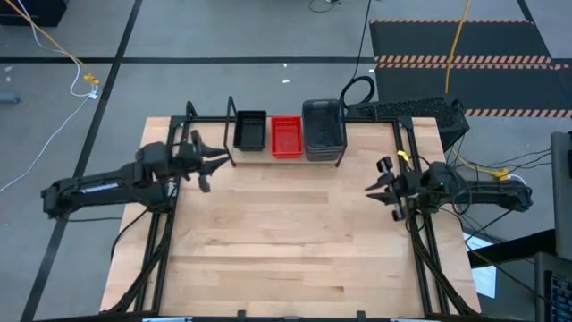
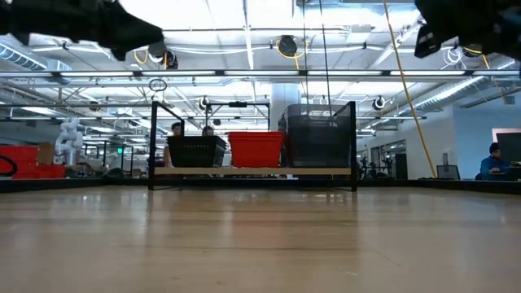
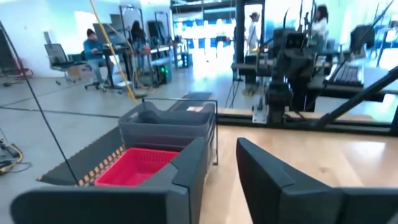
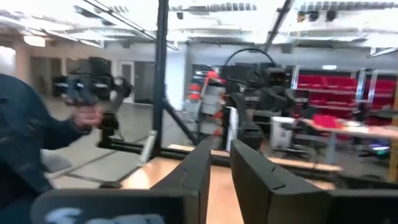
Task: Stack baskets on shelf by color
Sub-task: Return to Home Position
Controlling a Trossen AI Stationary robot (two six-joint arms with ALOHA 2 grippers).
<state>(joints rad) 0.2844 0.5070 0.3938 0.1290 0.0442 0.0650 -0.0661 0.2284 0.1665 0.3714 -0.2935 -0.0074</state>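
The shelf (image 1: 268,154) stands at the table's far edge and holds three lots of baskets side by side. From left to right these are a black basket (image 1: 250,131), a red basket (image 1: 286,137) and a taller grey stack (image 1: 323,128). The low view shows them resting on the shelf's board: black basket (image 2: 195,150), red basket (image 2: 256,149), grey stack (image 2: 317,134). My left gripper (image 1: 214,164) hovers open just left of the shelf, raised above the table; its wrist view shows the red basket (image 3: 137,167) and the grey stack (image 3: 168,124) past its fingers. My right gripper (image 1: 374,190) hovers nearly closed at the table's right side.
Black frame rails (image 1: 420,241) run along both sides of the table. A keyboard (image 1: 407,109) and cables lie off the table's right side. Bare wooden tabletop (image 1: 286,233) spreads between the arms and toward the near edge. People sit in the room behind (image 2: 492,159).
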